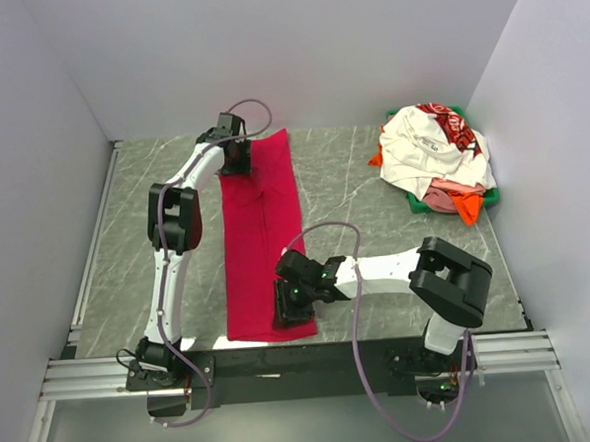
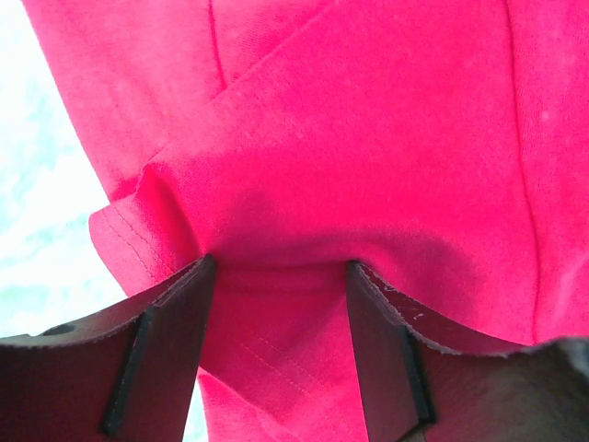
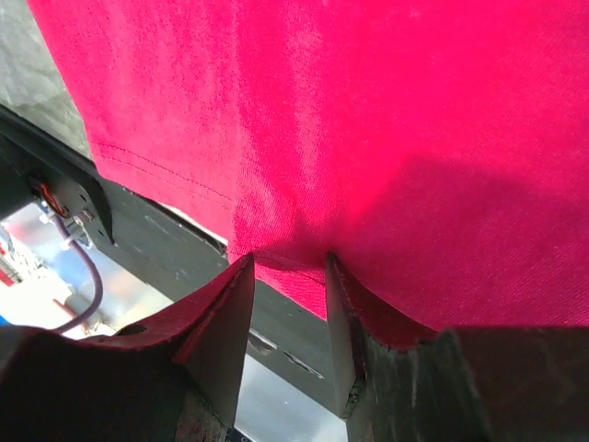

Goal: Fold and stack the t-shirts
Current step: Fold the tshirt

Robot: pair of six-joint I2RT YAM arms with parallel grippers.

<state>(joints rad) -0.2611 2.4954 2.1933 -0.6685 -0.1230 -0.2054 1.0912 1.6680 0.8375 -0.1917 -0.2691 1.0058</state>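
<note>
Red shirt [image 1: 261,233]: light, limp, hold by its ends. Left gripper [image 1: 237,163] at 12 o'clock, right gripper [image 1: 292,308] at 6 o'clock hem. Jaws of both straddle cloth; cannot tell if clamped.

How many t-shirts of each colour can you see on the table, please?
Crimson red cloth t-shirt, laid out flat: 1
White cloth t-shirt with red-and-black print, topping the heap: 1
Pink cloth in the heap: 1
Orange cloth in the heap: 1
Green material under the heap: a basket, not cloth
Total: 4

Folded t-shirt [image 1: 261,233] centre-left; t-shirt heap [image 1: 432,154] in basket [image 1: 491,200], far right.
</note>
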